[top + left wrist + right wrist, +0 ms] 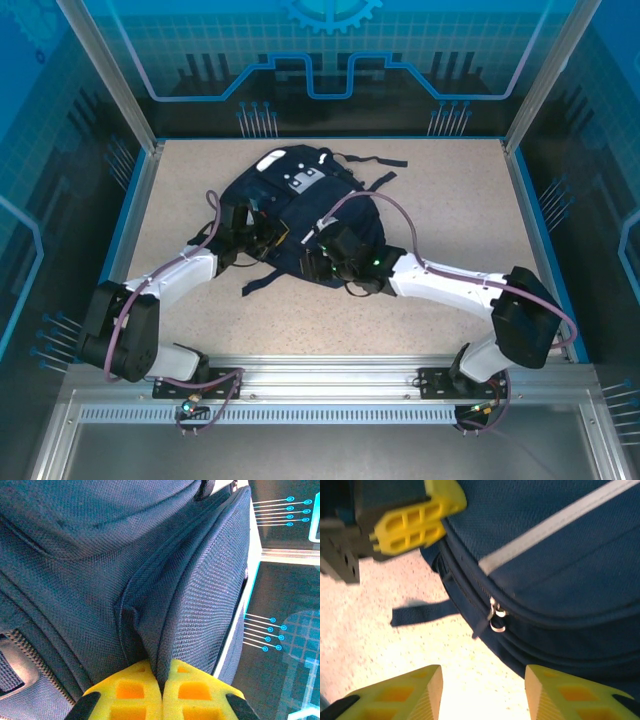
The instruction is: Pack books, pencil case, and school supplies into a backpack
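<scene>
the backpack (300, 205) lies on the worktop (460, 210), its zipper pull (495, 617) just ahead of the released right end effector (482, 690), while the left end effector (162, 695) clenches a fabric fold.

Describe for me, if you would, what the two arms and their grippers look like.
The left arm and right arm have white shells between bulky black joint housings, and a looping mauve cable runs along each. The left gripper and right gripper carry yellow fingers with square cut-out windows and black mounts.
</scene>
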`<state>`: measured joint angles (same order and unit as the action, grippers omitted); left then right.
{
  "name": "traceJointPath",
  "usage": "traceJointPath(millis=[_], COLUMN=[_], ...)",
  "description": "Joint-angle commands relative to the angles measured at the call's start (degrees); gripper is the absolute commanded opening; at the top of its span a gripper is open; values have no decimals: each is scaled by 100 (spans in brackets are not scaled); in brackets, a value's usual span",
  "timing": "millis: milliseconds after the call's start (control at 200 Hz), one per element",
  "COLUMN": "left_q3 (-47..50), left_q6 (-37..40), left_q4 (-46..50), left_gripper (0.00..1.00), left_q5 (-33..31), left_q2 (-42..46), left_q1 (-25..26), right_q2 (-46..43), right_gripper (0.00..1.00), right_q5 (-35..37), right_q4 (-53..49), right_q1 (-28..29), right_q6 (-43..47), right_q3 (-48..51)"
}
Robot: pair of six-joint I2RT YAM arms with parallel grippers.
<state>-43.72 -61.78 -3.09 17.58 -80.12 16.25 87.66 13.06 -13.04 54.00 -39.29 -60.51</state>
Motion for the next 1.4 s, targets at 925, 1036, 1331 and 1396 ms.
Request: traceJointPath(millis=[925,1036,1331,1396], left_q3=[-139,-141,-113,-96], left_q6=[30,31,17,-6], left_q4=[-460,-464,-497,-504], left_gripper=[0,0,0,0], left_q5=[351,359,369,375], left_q2=[157,163,180,176], left_q1=[168,167,177,170], right_q2=[1210,1347,1605,1665], right_gripper=[36,29,26,26], right_q5=[1012,887,865,874], right_q4=[-1267,-1183,-1263,-1277], right_q1=[369,318,266,252], right_q6=[-1608,-1545,-1552,-1562], right_q3=[-1397,-1471,-1700,-1742])
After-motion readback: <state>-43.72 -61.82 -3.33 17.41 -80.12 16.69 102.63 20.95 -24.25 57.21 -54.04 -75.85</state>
